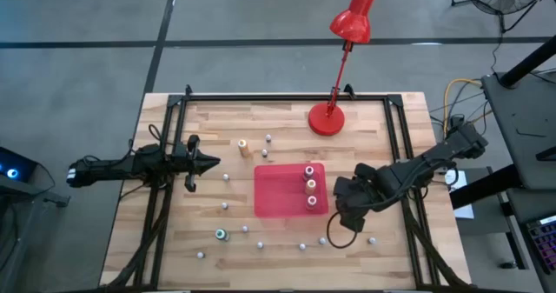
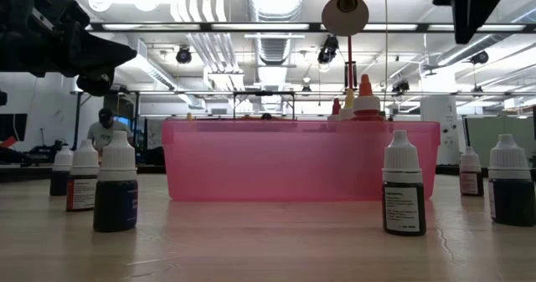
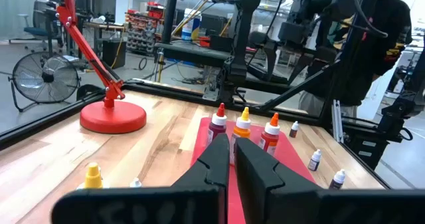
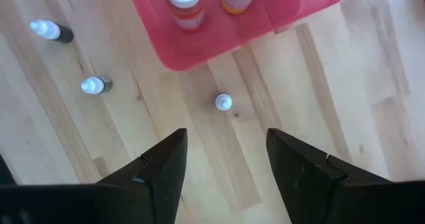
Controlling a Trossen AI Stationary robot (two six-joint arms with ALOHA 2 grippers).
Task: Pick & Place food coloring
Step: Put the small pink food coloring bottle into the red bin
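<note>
Tray: red tray [image 1: 280, 193] lies mid-counter, and every place below is told from it.
Bottles in tray: three larger bottles [image 1: 310, 187] stand upright in a row along the tray's side toward the right arm.
Loose bottles: small food coloring bottles lie scattered on the counter [image 1: 217, 267] all round the tray; one with a teal cap [image 1: 221, 234] sits off the tray's near-left corner, an orange one [image 1: 244, 146] beyond its far-left corner.
Next bottle: a small white-capped bottle [image 4: 224, 102] stands upright just off the tray's near-right corner, cap up, so its long axis is vertical.
Right hand: right hand [image 4: 226, 167] hovers above that bottle, fingers apart and empty, the bottle slightly ahead of the gap, toward the tray.
Left hand: left hand [image 1: 208, 163] waits well off the tray's left side, fingers together, pointing at the tray, holding nothing.
Nearer arm: right one, plainly.
Likely move: a short reach forward and a straight descent should bracket the cap.
In the way: tray wall sits close behind the bottle; two other loose bottles [image 4: 95, 85] stand off to one side, apart from it.
Lamp: red desk lamp [image 1: 327, 117] stands beyond the tray's far edge, clear of the reach.
</note>
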